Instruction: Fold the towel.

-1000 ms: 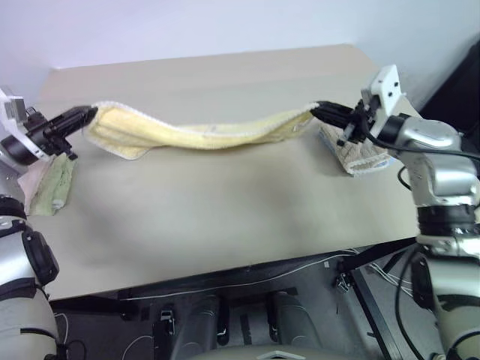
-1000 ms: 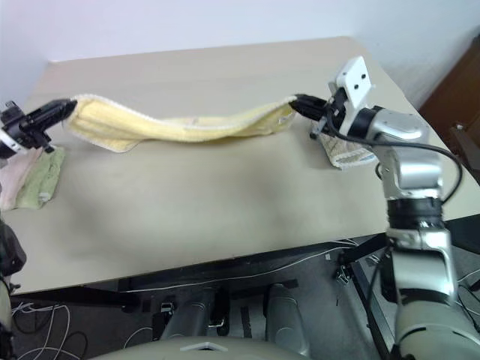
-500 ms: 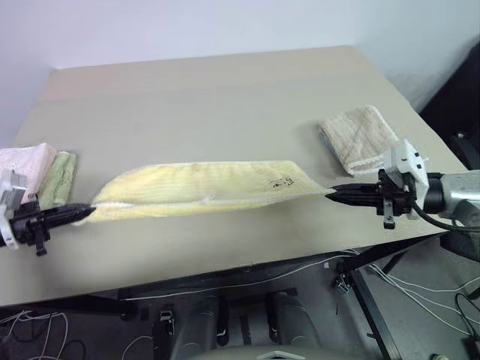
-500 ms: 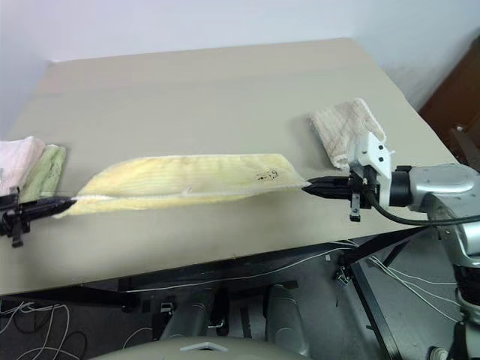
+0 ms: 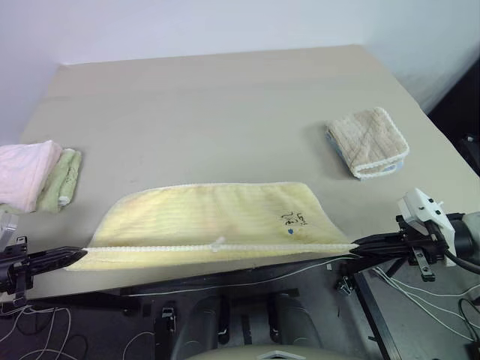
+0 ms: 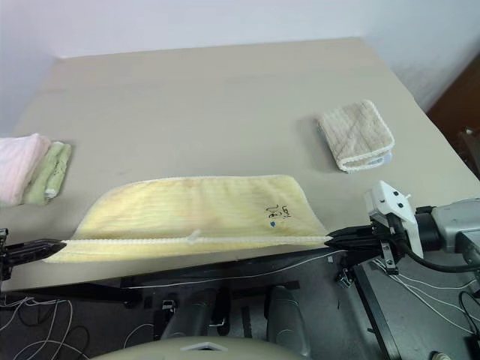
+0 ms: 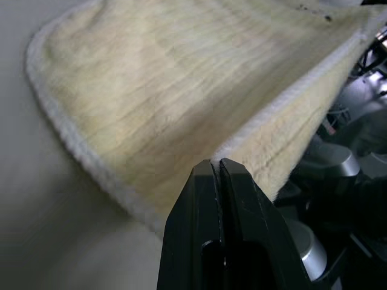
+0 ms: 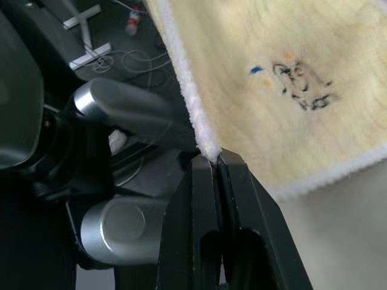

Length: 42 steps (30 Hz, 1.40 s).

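The towel [image 5: 214, 221] is spread on the near part of the worktop [image 5: 225, 112], its near hem stretched taut along the edge between the left pincer [image 5: 75, 256] and right pincer [image 5: 358, 244], each clamped on a corner. A strip of the towel shows below that hem. A beige folded towel [image 5: 369, 141] lies at the far right, and pink [image 5: 24, 172] and green [image 5: 61, 177] towels at the left, the pink one cut off.

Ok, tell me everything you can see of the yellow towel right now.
The towel is pale yellow ribbed terry with a whitish stitched hem and a small dark mark near its right end. It lies spread over the table by the near edge, its near hem pulled taut in a straight line. The left gripper is shut on the left corner, the right gripper on the right. Nothing else touches it.
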{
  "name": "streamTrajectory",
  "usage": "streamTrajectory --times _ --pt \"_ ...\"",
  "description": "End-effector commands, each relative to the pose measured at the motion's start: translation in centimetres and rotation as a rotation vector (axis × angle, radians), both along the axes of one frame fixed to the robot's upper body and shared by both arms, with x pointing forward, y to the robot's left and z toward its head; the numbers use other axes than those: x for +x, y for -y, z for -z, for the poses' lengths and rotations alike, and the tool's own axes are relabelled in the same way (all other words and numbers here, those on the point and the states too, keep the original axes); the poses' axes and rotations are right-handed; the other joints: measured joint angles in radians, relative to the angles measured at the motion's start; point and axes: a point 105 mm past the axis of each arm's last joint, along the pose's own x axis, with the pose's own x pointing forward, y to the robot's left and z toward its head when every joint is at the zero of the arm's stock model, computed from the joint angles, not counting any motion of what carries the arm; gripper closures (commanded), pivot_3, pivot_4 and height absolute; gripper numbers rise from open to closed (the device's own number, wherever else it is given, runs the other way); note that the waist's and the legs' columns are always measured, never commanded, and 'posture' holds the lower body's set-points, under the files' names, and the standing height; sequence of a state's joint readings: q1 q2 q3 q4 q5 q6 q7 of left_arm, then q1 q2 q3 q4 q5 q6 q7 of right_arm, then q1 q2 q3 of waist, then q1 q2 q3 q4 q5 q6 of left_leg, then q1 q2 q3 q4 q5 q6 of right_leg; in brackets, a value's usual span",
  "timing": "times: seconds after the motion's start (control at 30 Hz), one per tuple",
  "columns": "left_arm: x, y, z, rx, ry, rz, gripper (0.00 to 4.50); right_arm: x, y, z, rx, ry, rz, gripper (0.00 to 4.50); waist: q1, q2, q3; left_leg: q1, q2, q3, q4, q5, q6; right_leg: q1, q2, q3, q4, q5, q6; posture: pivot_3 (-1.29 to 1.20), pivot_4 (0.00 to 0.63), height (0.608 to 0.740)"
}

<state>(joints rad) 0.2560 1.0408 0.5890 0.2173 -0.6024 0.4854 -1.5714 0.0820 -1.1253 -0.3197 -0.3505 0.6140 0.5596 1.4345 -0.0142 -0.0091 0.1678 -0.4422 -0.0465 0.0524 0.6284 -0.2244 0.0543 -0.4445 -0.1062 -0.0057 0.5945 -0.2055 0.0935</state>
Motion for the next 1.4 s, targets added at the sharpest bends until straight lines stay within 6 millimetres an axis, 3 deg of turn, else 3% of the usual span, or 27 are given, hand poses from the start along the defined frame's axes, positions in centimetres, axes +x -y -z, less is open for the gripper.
streamTrajectory --times 0.03,0.2,0.6,0.8,1.07,1.2,1.37,1.4 --pt "0.6 -0.9 -1.3 0.018 0.053 -0.043 4.48 0.9 0.2 -1.4 -0.004 0.07 0.005 4.5 0.0 0.0 0.0 0.0 0.0 0.0 0.0 0.0 0.0 0.0 0.0 0.0 0.0 0.0 0.0 0.0 0.15 0.74" --pt "1.9 -1.0 -1.8 -0.007 0.098 -0.057 4.48 2.9 0.2 -1.6 0.018 0.107 0.016 4.5 0.001 0.0 0.0 0.0 0.0 0.001 -0.001 0.0 0.0 -0.001 0.0 0.0 -0.001 0.0 0.0 0.0 0.15 0.74" --pt "7.6 -1.7 -3.9 -0.032 0.312 -0.163 4.48 8.4 -1.7 -1.6 0.068 0.2 0.007 4.5 0.0 0.0 0.0 -0.002 0.0 0.003 0.001 0.0 0.0 -0.006 0.0 0.0 0.002 0.0 -0.001 0.0 0.15 0.74" --pt "9.2 -1.9 -3.0 0.005 0.323 -0.184 4.48 10.9 -2.6 -1.7 0.09 0.263 0.044 4.5 -0.002 0.0 0.0 -0.002 0.0 0.003 0.002 0.0 0.0 -0.004 0.0 0.0 0.003 0.0 -0.001 0.0 0.15 0.74" --pt "10.7 -0.4 -1.4 0.017 0.328 -0.153 4.48 12.1 -3.9 -0.8 0.111 0.273 0.051 4.5 -0.001 -0.001 0.0 -0.002 0.0 0.003 0.003 0.001 -0.001 -0.003 0.0 -0.001 0.004 0.001 0.0 0.0 0.15 0.74" --pt "11.5 0.3 -1.6 0.005 0.353 -0.161 4.48 12.6 -3.7 -0.6 0.108 0.276 0.085 4.5 -0.001 -0.001 -0.001 -0.002 0.0 0.003 0.004 0.001 -0.001 -0.003 0.0 -0.001 0.004 0.002 0.002 0.0 0.15 0.74" --pt "11.2 0.5 -0.8 0.004 0.304 -0.148 4.48 13.2 -3.8 -0.7 0.12 0.261 0.114 4.5 -0.006 -0.001 -0.001 -0.001 0.0 0.003 0.004 0.001 -0.001 -0.002 0.0 -0.001 0.005 0.002 0.002 0.0 0.15 0.74" --pt "11.2 0.5 -0.8 0.0 0.295 -0.146 4.27 13.2 -4.0 -0.9 0.134 0.261 0.113 4.28 -0.007 -0.001 -0.001 -0.001 0.0 0.003 0.004 0.001 -0.001 -0.002 0.0 -0.001 0.005 0.002 0.002 0.0 0.15 0.74"
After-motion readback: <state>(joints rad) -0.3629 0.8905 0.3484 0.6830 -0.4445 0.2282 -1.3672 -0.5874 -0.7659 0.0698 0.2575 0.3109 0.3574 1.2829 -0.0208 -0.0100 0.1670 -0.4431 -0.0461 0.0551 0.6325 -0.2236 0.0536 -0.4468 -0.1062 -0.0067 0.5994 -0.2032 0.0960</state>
